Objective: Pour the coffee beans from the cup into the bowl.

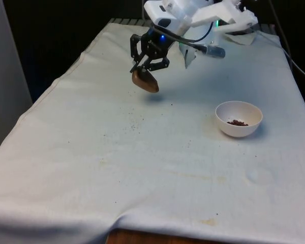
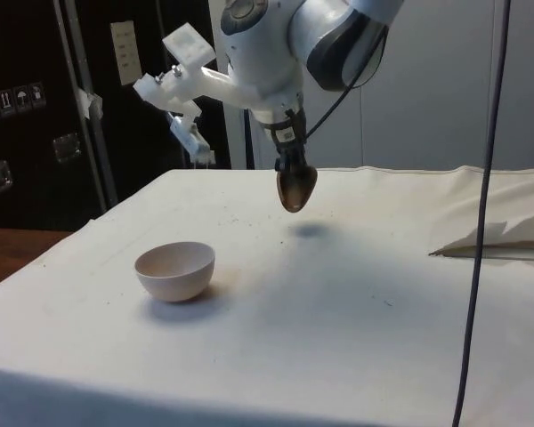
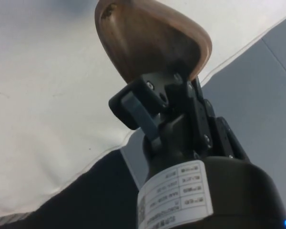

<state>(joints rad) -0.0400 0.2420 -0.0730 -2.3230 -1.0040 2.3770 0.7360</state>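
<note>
My claw (image 1: pixel 144 67): clenched on the brown wooden cup (image 1: pixel 145 81) — held tilted in the air, clear of the cloth.
Bowl (image 1: pixel 239 118): white, on the table toward the front view's right, well apart from me — coffee beans (image 1: pixel 237 122) inside.

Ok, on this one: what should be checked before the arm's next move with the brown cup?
1. Grip: gripper shut on the brown cup, ok.
2. Cup off the white cloth, held tilted: ok.
3. Cup above the white bowl: not ok, it hangs well away toward the front view's left.
4. Bowl upright on the cloth: ok.
5. Coffee beans in the bowl: ok, a few lie there.
6. Beans left in the cup: cannot tell.
</note>
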